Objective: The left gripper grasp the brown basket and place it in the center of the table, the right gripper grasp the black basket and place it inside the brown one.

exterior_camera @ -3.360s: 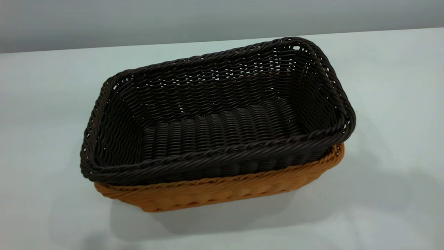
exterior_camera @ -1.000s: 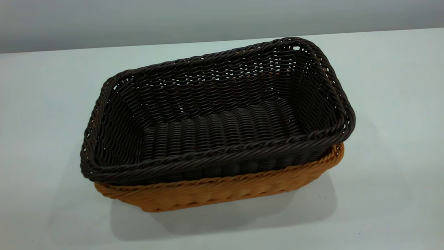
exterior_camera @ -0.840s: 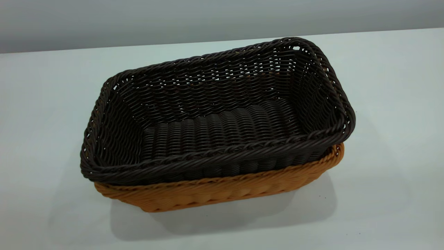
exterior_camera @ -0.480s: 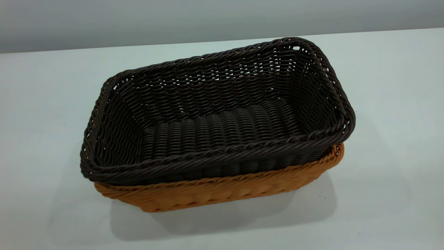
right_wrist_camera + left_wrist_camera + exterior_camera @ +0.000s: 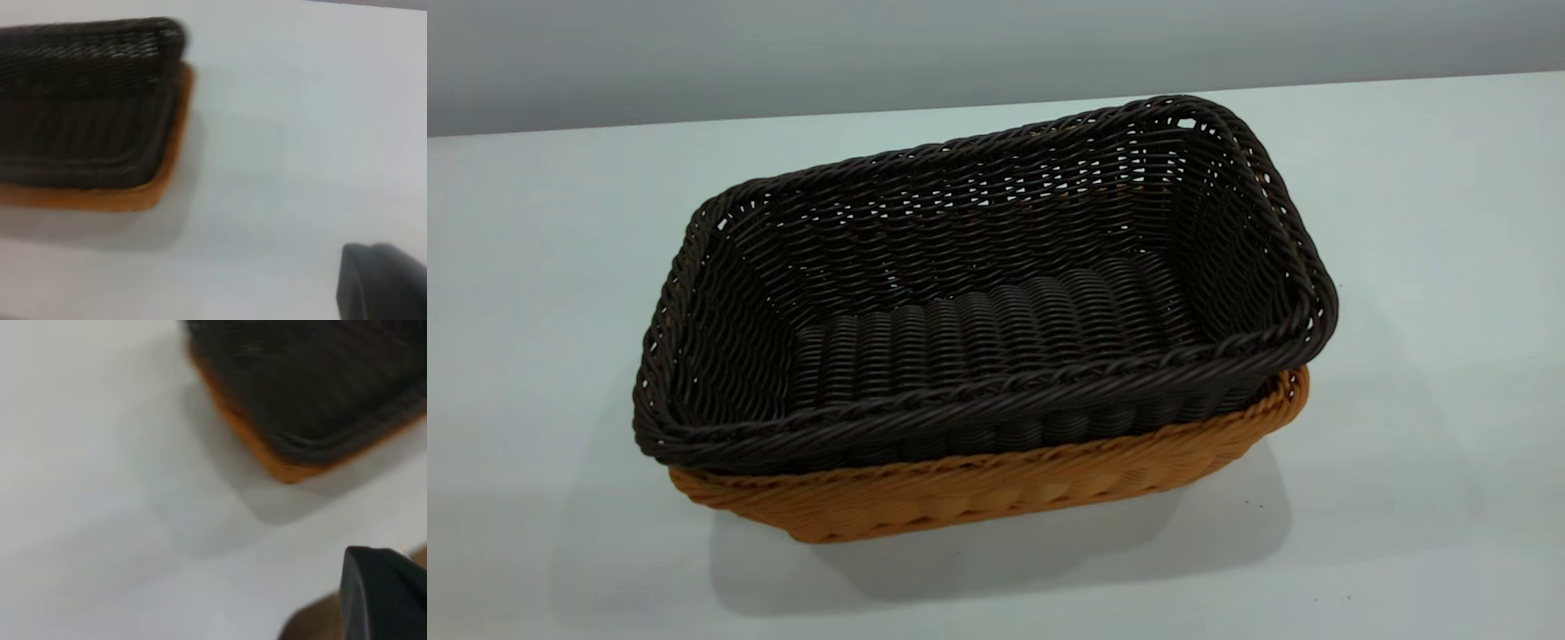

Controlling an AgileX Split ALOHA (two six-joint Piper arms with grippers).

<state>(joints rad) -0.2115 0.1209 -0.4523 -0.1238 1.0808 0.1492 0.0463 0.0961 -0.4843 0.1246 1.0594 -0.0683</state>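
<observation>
The black basket sits nested inside the brown basket near the middle of the white table, its dark rim standing above the tan one. Neither arm shows in the exterior view. In the left wrist view a black part of my left gripper hangs over bare table, apart from a corner of the black basket and the brown basket. In the right wrist view my right gripper likewise stays off to the side of the black basket and the brown basket.
White tabletop surrounds the baskets on all sides, with a grey wall behind the far edge. A blurred brown patch lies beside the left gripper in its wrist view.
The nested baskets have not moved. A soft shadow on the table at the right in the earliest frame has faded.
</observation>
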